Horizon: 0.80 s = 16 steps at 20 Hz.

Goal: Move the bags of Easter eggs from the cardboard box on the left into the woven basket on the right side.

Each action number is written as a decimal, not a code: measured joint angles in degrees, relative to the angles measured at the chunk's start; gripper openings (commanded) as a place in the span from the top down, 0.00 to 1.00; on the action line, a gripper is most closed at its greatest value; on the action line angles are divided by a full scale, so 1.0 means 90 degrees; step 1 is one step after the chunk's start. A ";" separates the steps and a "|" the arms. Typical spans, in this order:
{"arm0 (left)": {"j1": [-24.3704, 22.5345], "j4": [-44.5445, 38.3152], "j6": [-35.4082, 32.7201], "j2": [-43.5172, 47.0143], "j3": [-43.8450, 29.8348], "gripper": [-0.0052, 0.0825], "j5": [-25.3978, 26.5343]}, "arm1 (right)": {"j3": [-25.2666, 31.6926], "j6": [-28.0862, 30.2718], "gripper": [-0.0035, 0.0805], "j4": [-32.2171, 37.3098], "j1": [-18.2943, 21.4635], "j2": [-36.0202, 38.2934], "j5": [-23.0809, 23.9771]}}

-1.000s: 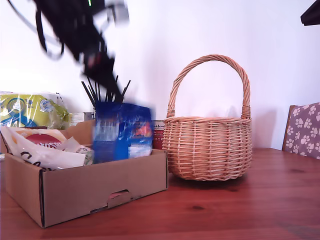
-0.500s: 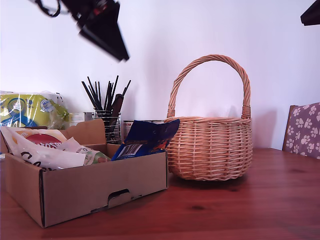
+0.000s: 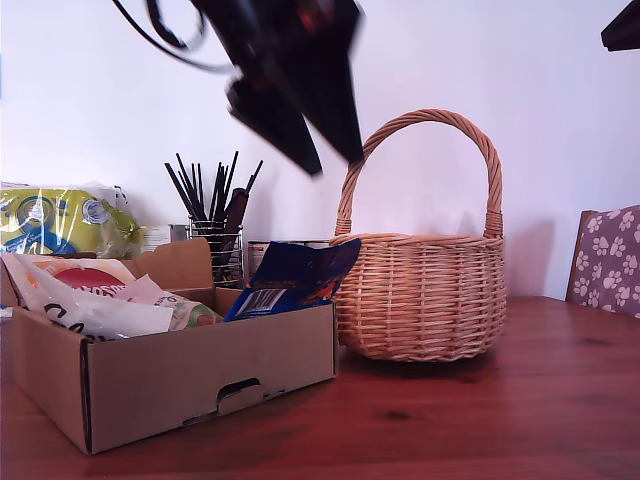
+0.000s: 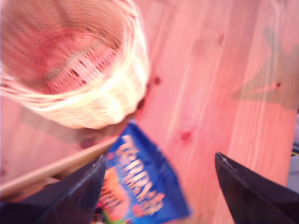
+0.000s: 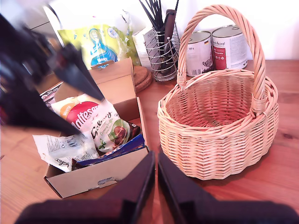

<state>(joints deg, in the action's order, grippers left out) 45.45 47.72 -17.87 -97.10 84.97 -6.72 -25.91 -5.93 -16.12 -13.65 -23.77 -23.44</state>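
Since half a second ago, first pincer (image 3: 335, 150) swung from over the cardboard box (image 3: 180, 375) toward the woven basket (image 3: 420, 295), blurred, jaws spread, empty. Dark blue bag (image 3: 292, 277) unmoved, propped on the box's wall beside the basket, below that pincer. Second pincer (image 5: 155, 179) nearly closed, holding nothing, high above the surface (image 3: 480, 420).

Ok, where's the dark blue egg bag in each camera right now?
Exterior view: the dark blue bag lies on the cardboard box wall beside the woven basket.
First wrist view: blurred, between my first gripper's open jaws.
Second wrist view: only an edge shows.
Shared landmark: the basket.
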 measured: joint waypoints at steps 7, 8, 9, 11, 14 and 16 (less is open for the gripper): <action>0.0202 -0.0279 0.0668 -0.0991 -0.0002 0.16 0.1501 | 0.0000 0.0000 0.97 0.0000 0.0000 0.0000 0.0000; 0.0202 -0.0279 0.0685 -0.1020 -0.0002 0.16 0.1700 | 0.0000 0.0000 0.97 0.0000 0.0000 0.0000 0.0000; 0.0189 -0.0274 0.0687 -0.1030 -0.0002 0.16 0.1911 | 0.0000 0.0000 0.97 0.0000 0.0000 0.0000 0.0000; 0.0107 -0.0260 0.0687 -0.1030 -0.0002 0.16 0.2259 | 0.0000 0.0000 0.97 0.0002 0.0000 0.0000 0.0000; -0.0141 -0.0070 0.0690 -0.1030 -0.0002 0.16 0.2436 | 0.0000 0.0000 0.97 0.0005 0.0000 0.0000 0.0000; -0.0444 0.0032 0.0690 -0.1030 -0.0002 0.16 0.2467 | 0.0000 0.0000 0.97 0.0010 0.0000 0.0000 0.0000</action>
<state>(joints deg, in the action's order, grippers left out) 41.45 48.01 -11.66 -106.37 84.95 15.49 -25.91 -5.93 -16.03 -13.65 -23.77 -23.44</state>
